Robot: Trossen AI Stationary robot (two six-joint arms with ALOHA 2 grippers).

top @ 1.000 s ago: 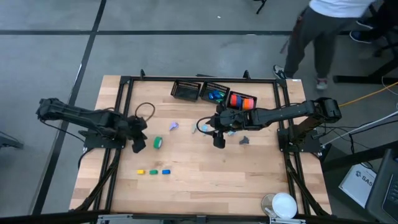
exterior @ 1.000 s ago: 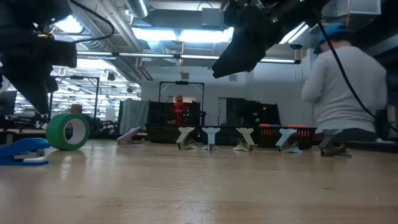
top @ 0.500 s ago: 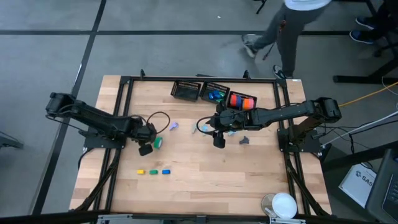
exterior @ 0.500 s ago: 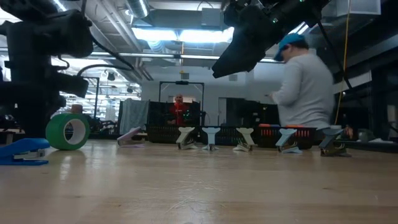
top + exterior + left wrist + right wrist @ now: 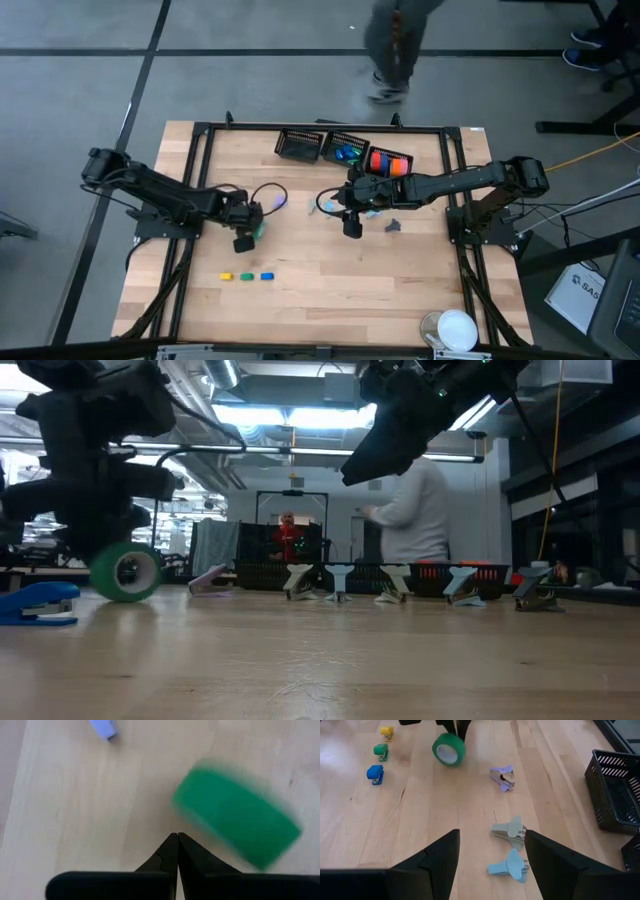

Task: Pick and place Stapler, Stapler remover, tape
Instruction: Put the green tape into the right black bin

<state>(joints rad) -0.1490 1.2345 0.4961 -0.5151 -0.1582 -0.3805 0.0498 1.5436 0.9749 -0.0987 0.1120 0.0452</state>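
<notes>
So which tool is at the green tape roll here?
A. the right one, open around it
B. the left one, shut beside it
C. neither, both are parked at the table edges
B: the left tool, fingers shut, sits right beside the green roll; the right tool is open, farther off.

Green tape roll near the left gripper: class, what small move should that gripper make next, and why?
Probably open first. The left gripper is shut, its tips beside the green tape roll, which stands on edge on the table, ungrasped. Shut fingers can only nudge it along.
</notes>
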